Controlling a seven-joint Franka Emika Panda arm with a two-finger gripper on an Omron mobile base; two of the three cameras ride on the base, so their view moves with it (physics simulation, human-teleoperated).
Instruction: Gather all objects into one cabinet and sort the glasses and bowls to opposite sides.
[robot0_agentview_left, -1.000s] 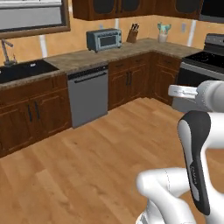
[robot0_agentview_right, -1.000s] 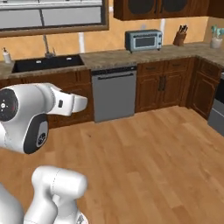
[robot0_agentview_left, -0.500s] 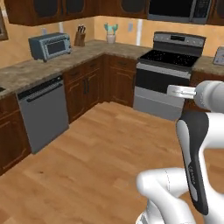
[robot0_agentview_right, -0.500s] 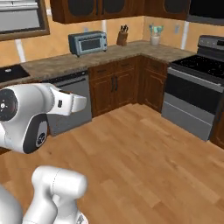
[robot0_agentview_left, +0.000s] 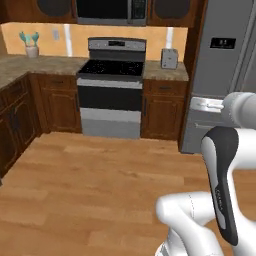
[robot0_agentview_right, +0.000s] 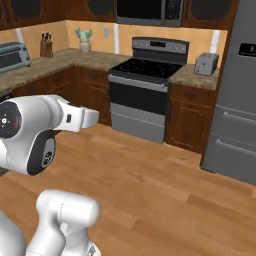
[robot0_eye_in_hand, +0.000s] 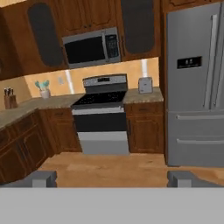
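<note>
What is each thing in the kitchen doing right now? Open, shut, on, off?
Gripper: jaws wide open, holding nothing.
Fridge: doors shut.
Oven: door shut.
Stovetop: bare, no pots.
Microwave: door shut.
Wall cabinets: doors shut.
Lower cabinet right of oven: door shut.
Toaster: upright on the counter, nothing sticking out.

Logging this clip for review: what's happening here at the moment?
Nothing is being handled. The gripper is open and empty, pointed across the wooden floor at the stove, with the microwave above it and the grey fridge to its right. A toaster sits on the counter beside the stove. No cups or bowl are in view, so the gathering has not visibly begun.
</note>
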